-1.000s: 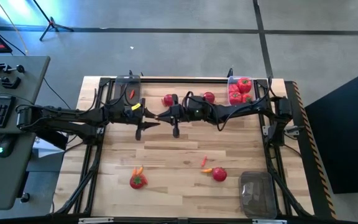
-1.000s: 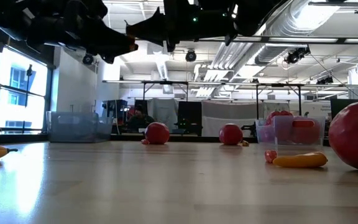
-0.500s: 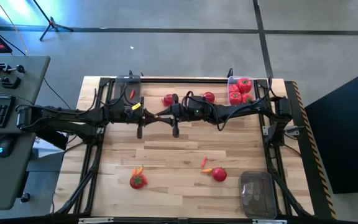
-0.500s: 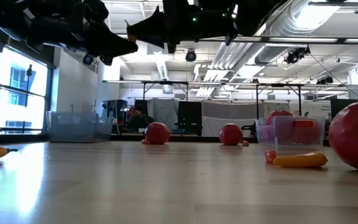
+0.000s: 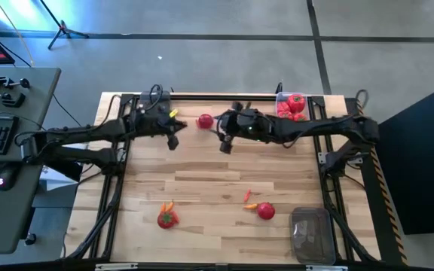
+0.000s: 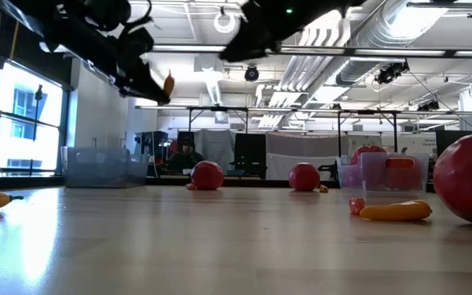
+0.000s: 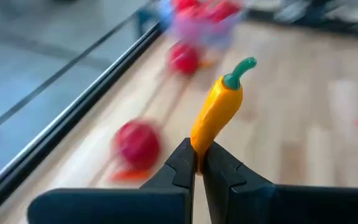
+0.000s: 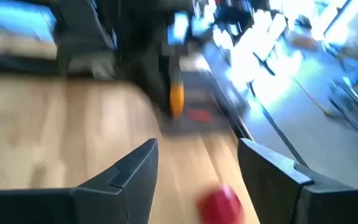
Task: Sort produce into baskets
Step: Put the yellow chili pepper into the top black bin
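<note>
My left gripper (image 7: pixel 199 163) is shut on a yellow-orange pepper (image 7: pixel 218 109) with a green stem, high above the table near the far left basket (image 5: pixel 155 100). In the low view the pepper (image 6: pixel 169 83) shows at that gripper's tip (image 6: pixel 159 88). My right gripper (image 8: pixel 197 163) stands open with nothing between its fingers, over the far middle of the table (image 5: pixel 223 141). A red tomato (image 5: pixel 205 121) lies on the table between the two grippers. The far right basket (image 5: pixel 291 106) holds red pieces. My left gripper pinches the pepper's pointed lower end (image 7: pixel 197 146) between its two fingertips. The pepper sticks out beyond the fingers, stem end (image 7: pixel 241 68) farthest from them and tilted upward. It is lifted clear of the table.
Near the front lie a tomato (image 5: pixel 166 219) with an orange carrot piece (image 5: pixel 168 205), and another tomato (image 5: pixel 266 211) with a carrot (image 5: pixel 251 205) and a small red piece (image 5: pixel 247 195). A basket (image 5: pixel 312 234) with nothing in it stands at the near right.
The two grippers met at the pepper over the table's middle; the pepper now goes with my left gripper. Both grippers have tipped down from pointing nearly level. My left gripper has swung toward the far left basket; my right gripper has risen and drawn back toward the far right.
</note>
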Controlling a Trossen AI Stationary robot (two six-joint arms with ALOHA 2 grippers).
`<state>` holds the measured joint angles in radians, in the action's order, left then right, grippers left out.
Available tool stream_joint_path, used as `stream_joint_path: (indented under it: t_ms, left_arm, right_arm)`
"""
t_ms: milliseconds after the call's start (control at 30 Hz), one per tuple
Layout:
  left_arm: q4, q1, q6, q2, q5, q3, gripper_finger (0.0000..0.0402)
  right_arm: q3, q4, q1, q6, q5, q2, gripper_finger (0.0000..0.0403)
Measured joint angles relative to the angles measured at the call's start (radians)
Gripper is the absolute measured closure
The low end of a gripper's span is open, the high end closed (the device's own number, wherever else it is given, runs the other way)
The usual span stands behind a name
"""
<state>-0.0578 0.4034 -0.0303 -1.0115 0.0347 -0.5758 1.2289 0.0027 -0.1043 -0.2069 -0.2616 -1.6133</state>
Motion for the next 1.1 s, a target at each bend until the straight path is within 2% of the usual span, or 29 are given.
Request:
stream_joint_path:
  t_ms: [133, 200, 267, 400, 567, 933, 1100]
  left_arm:
    - [-0.233, 0.107, 0.014, 0.0, 0.111, -0.073, 0.0397]
    - [-0.295, 0.17, 0.028, 0.0, 0.144, -0.09, 0.0397]
    - [-0.339, 0.242, 0.029, -0.002, 0.155, -0.095, 0.0397]
    - [-0.418, 0.397, 0.023, -0.038, 0.118, -0.105, 0.0397]
    - [-0.421, 0.542, 0.013, -0.142, 0.041, -0.124, 0.0397]
    - [-0.499, 0.642, -0.03, -0.468, 0.032, -0.322, 0.0397]
    - [-0.51, 0.645, -0.06, -0.538, 0.075, -0.356, 0.0385]
  right_arm:
    - [0.0, -0.235, 0.0, 0.007, -0.164, 0.064, 0.019]
    - [0.0, -0.323, -0.003, 0.019, -0.253, 0.081, 0.019]
    - [0.0, -0.393, -0.011, 0.041, -0.294, 0.091, 0.019]
    - [0.0, -0.464, -0.034, 0.08, -0.299, 0.096, 0.019]
    - [0.0, -0.462, -0.057, 0.095, -0.294, 0.096, 0.019]
    - [0.0, -0.48, -0.066, 0.109, -0.285, 0.096, 0.019]
    - [0.0, -0.54, -0.065, 0.162, -0.285, 0.096, 0.019]
